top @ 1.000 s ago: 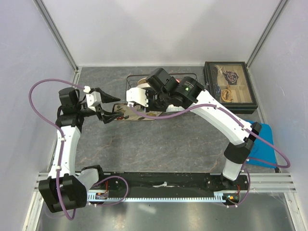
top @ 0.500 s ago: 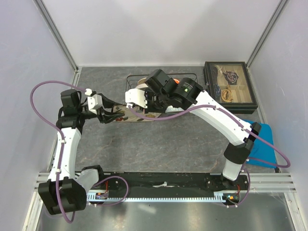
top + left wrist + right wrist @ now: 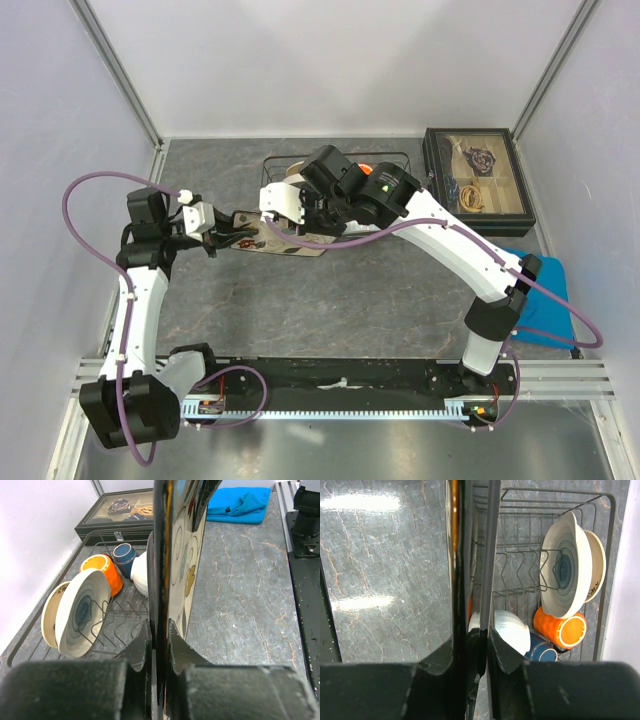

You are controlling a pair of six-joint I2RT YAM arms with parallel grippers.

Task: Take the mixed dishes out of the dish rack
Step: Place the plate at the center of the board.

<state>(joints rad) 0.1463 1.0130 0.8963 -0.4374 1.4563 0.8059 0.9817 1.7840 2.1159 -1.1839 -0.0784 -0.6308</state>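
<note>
Square flowered plate (image 3: 189,555) – held on edge at the near left side of the dish rack (image 3: 117,616), patterned face turned toward the open table (image 3: 240,600). Left gripper (image 3: 159,636) clamped on one rim, right gripper (image 3: 476,636) clamped on the upper rim, fingers pressed to both faces.

Room: bare marble table runs wide on the plate's patterned side, out to the blue cloth (image 3: 237,505). On the other side the rack's wire slots lie close by.

Rack contents: round pale plate (image 3: 82,612) upright in a slot, cream bowl (image 3: 48,615) just behind it. Orange cup (image 3: 102,572), dark blue mug (image 3: 125,555) and white bowl (image 3: 140,572) are bunched at the far end. Black glass-lidded box (image 3: 475,185) stands beyond the rack.

Hidden: from overhead the right arm covers most of the rack and its dishes. Both wrist views show the plate edge-on, its top cut off. Whether its lower edge touches rack or table cannot be told.
</note>
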